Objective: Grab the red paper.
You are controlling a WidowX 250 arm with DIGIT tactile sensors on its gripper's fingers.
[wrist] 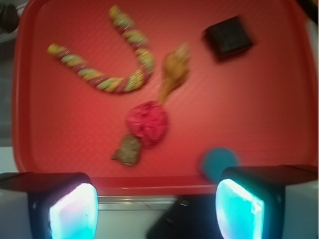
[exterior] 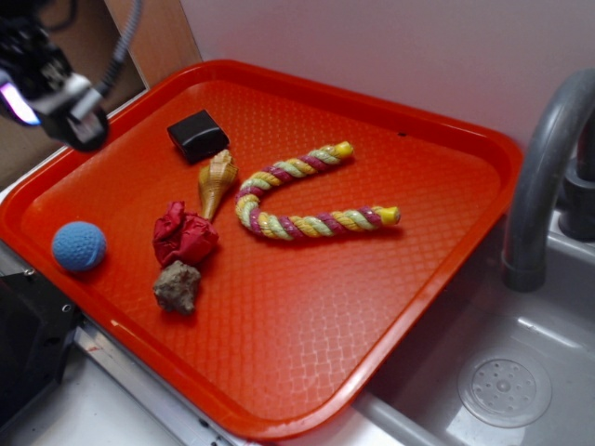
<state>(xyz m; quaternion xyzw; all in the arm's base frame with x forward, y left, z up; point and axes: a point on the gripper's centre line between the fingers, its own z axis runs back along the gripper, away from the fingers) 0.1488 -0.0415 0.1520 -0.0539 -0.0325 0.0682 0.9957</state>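
Right now the gripper hangs high above the near-left corner of the orange-red tray, well apart from everything on it. In the wrist view its two lit fingertips sit at the bottom corners of the picture with a wide gap between them, so the jaws stand spread far open and hold nothing.

The red paper lies on the tray's left half, a crumpled crimson wad. In the exterior view the grey-brown rock touches it at about 6 o'clock, the tan shell points its narrow tip at it from about 1 o'clock, and the blue ball rests apart at 9 o'clock. The striped rope toy curves off at 3 o'clock, and a black block sits farther away at 12 o'clock.

Seen from the wrist, the red paper lies almost straight ahead of the jaws at 12 o'clock, only a shade toward 11, well out past the tray's near rim. That bearing is what the coming move turns on: I judge the arm has to travel forward over the rim and come down, with little sideways correction. The wad is roughly round, with no clear long axis, so the jaw angle probably matters less than avoiding the neighbours. The rock, touching it on the near side, is the likeliest thing to get caught or nudged in the descent; the shell tip on the far side is the second.
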